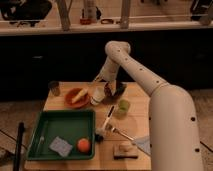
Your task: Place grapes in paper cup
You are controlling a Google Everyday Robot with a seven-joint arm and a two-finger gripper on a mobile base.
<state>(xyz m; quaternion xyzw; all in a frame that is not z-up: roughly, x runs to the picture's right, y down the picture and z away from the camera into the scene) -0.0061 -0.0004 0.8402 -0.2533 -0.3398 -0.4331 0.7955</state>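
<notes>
Gripper (pixel 108 90) was positioned low at the dark bowl (pixel 120 88). The white paper cup (pixel 97 96) was seen just beside it, toward the orange plate (pixel 75 98). Whether anything was gripped could not be told.

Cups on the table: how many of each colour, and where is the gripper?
White paper cup: 1
Pale light green cup: 1
Brownish dark cup: 1
Total: 3
The gripper hangs low between the paper cup and the dark bowl.

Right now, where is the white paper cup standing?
In the camera view, the paper cup stands near the far edge of the table, between the orange plate on the picture's left and the dark bowl; the gripper hangs just beside it.
</notes>
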